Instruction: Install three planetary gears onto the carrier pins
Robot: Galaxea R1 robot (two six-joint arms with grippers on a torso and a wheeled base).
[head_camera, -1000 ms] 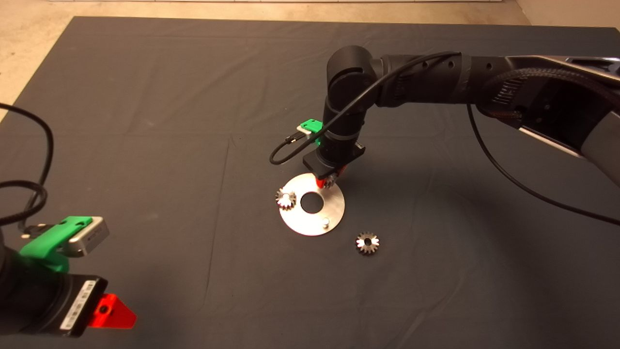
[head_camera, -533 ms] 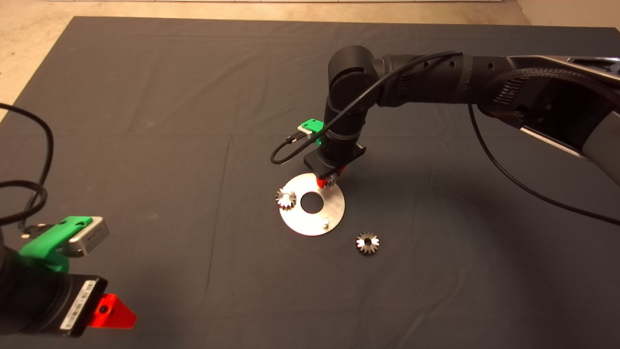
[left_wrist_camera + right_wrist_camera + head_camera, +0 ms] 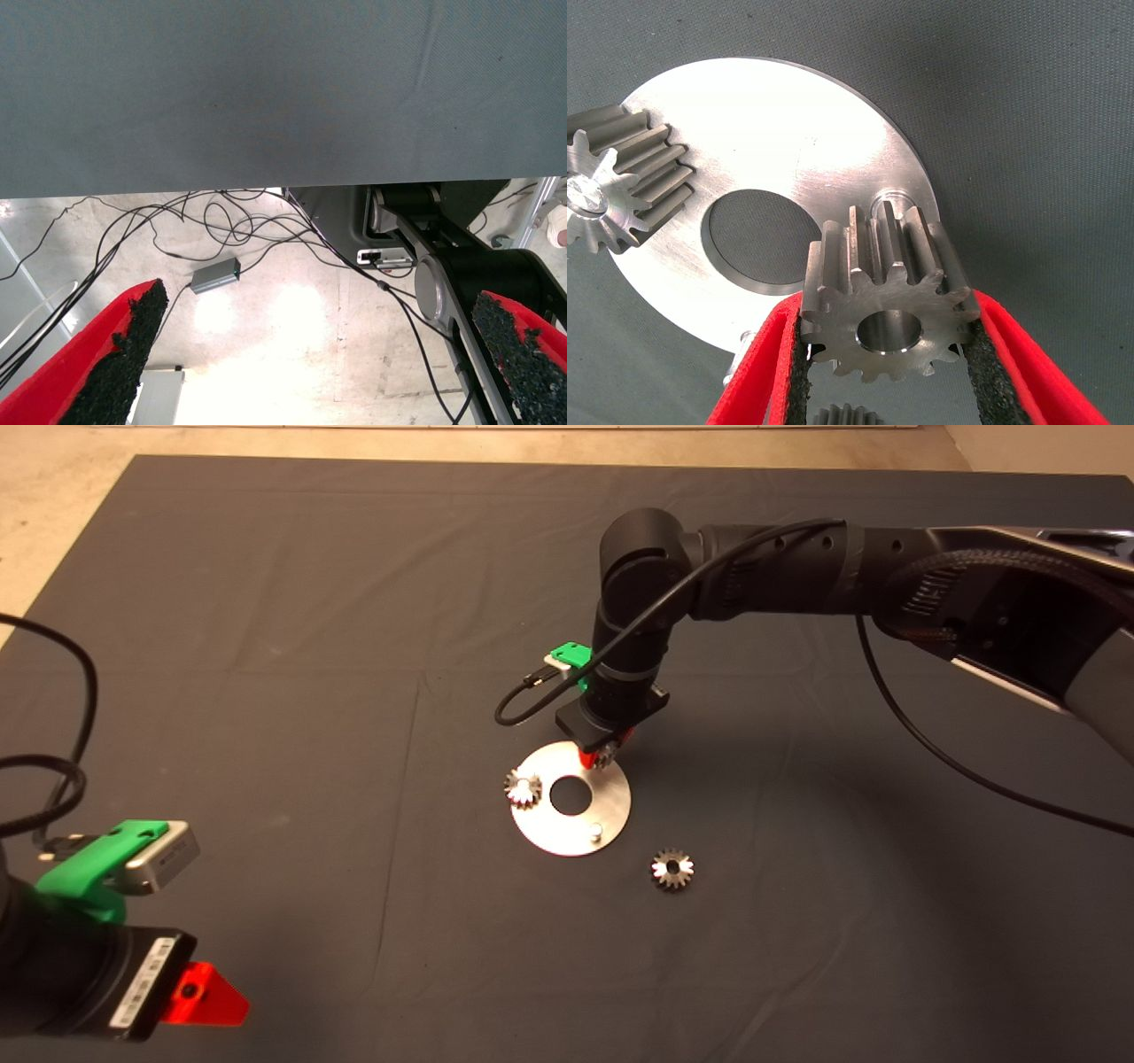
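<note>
One gear (image 3: 523,788) seated on its pin; right gripper (image 3: 881,354), jaws clamped on second gear (image 3: 886,297), above disc (image 3: 611,802) near a pin (image 3: 888,197); third gear (image 3: 672,868) loose on desk; left gripper (image 3: 310,354) parked, jaws apart.

Three planetary gears (image 3: 523,788) (image 3: 672,868) (image 3: 888,305), three carrier pins (image 3: 596,833), one disc (image 3: 554,828)

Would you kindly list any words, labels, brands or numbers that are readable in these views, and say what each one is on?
No text can be read as words or numbers.
White sticker on the parked left claw's black body at the mat's lower left: small print, too small to read.
White tag on the dark machine base seen in the left wrist view: blurred, unreadable.
Gears, disc and the right claw holding a gear: no markings seen.
</note>
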